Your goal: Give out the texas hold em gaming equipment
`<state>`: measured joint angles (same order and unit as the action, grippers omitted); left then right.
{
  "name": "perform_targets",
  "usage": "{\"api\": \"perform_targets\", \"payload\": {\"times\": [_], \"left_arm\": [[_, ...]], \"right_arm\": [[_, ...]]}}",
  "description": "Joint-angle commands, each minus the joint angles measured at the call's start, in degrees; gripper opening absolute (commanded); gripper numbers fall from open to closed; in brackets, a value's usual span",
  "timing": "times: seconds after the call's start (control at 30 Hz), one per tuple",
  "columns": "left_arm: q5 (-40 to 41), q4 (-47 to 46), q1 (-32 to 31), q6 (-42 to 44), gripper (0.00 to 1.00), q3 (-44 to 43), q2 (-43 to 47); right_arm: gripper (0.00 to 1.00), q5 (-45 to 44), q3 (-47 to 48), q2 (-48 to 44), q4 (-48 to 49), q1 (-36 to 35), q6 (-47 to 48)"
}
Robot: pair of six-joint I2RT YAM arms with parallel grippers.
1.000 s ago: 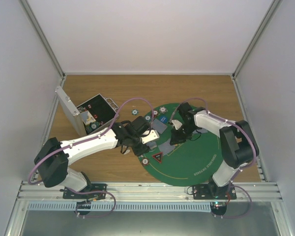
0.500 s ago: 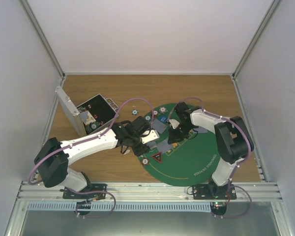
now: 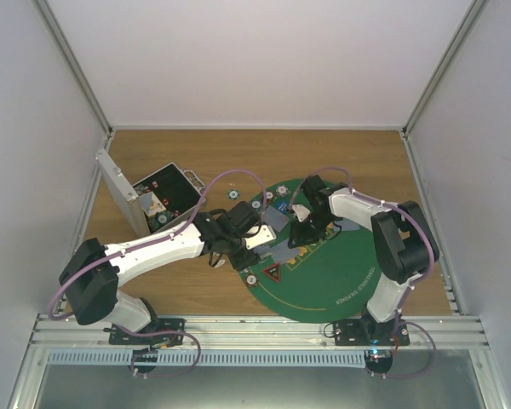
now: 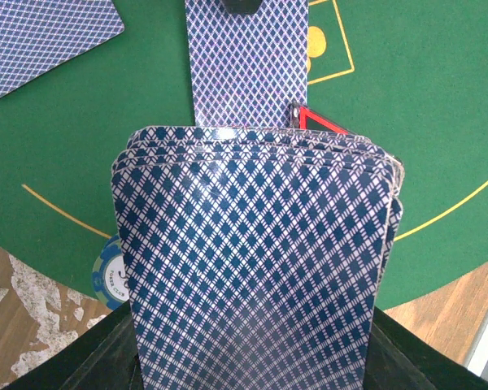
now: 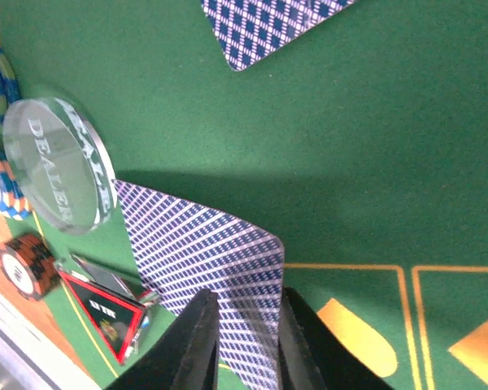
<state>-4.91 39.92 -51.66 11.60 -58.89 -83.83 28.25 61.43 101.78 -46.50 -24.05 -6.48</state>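
My left gripper (image 3: 252, 242) is shut on a fanned deck of blue-backed playing cards (image 4: 256, 268) over the left edge of the green mat (image 3: 341, 273). My right gripper (image 3: 300, 242) is letting go of one face-down card (image 5: 215, 260), low over the felt just ahead of the deck, where the left wrist view also shows it (image 4: 248, 65). A red-triangle marker token (image 5: 106, 313) and a clear dealer button (image 5: 57, 162) sit beside that card. Striped chips (image 5: 23, 258) lie at the mat's edge. Another face-down card (image 4: 49, 32) lies on the felt.
The open silver case (image 3: 145, 200) stands at the back left on the wooden table. A chip (image 3: 233, 193) lies on the wood behind the mat. A blue token (image 3: 283, 207) and a chip (image 3: 283, 189) sit on the mat's far edge. White walls enclose the cell.
My right arm has swung a little to the left and its gripper has shifted slightly left with the card. My left arm and the deck have stayed put.
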Motion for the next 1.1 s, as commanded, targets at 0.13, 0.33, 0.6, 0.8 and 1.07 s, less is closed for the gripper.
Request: {"api": "perform_targets", "payload": {"times": [0.13, 0.33, 0.6, 0.8, 1.07], "left_arm": [[-0.18, -1.49, -0.11, 0.36, 0.58, 0.45, 1.31], [-0.33, -1.51, -0.11, 0.44, 0.58, 0.49, 1.37], [0.12, -1.40, -0.11, 0.45, 0.58, 0.53, 1.80], [0.06, -1.49, -0.11, 0.41, 0.58, 0.53, 1.93], [-0.22, -1.60, -0.11, 0.43, 0.58, 0.53, 2.01]], "right_arm": [[0.31, -6.15, 1.71, -2.81, -3.46, -0.52, -0.89], [0.48, -9.40, 2.76, -5.86, -6.58, -0.51, -2.13], [0.68, 4.65, 3.87, -13.32, -3.58, -0.29, -4.93], [0.75, 20.38, -1.54, -18.34, 5.30, -0.43, -10.48], [0.75, 22.31, -4.32, -16.46, 6.72, -0.64, -11.37]]}}
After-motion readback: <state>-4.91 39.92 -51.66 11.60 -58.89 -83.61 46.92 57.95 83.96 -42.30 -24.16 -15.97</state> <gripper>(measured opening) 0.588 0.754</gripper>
